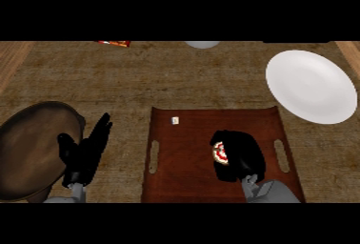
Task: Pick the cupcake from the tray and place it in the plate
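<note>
- A dark red-brown tray (186, 162) with slot handles at both short sides is seen at the near edge of the counter (141, 81), about the middle
- The right hand (243, 159) is set over the right half of the tray, its fingers curled round the cupcake (221, 153)
- Only a small part of the cupcake is shown, red and white, at the left side of the hand; the rest is hidden by the fingers
- Whether the cupcake is lifted off the tray or touching it cannot be told
- A small pale piece (175, 120) is seen near the tray's far left corner
- A white plate (311, 87) is placed toward the counter's far right corner, apart from the tray
- The left hand (85, 152) is shown left of the tray with fingers straight and nothing held, beside a round brown dish (32, 150) at the near left edge
- A red packet (115, 43) and a grey round thing (202, 45) are cut off at the counter's far edge
</note>
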